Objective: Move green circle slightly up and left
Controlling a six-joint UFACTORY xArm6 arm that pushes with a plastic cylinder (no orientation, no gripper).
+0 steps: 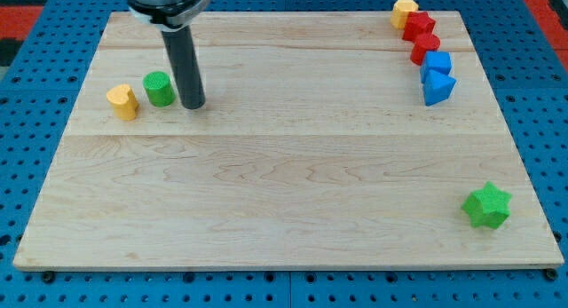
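Yellow block [122, 101] left; yellow [405, 11], red [418, 25], red [425, 47], blue [437, 63], blue [437, 87] top right; green star [487, 205] bottom right.

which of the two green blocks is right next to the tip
The green circle, at the view's left, just left of my tip beside the yellow block. The green star sits far off at the bottom right.

Two yellow blocks [122, 101] [405, 11], two red [418, 26] [425, 48], two blue [437, 63] [437, 88], two green [159, 89] [486, 205] (eight altogether).
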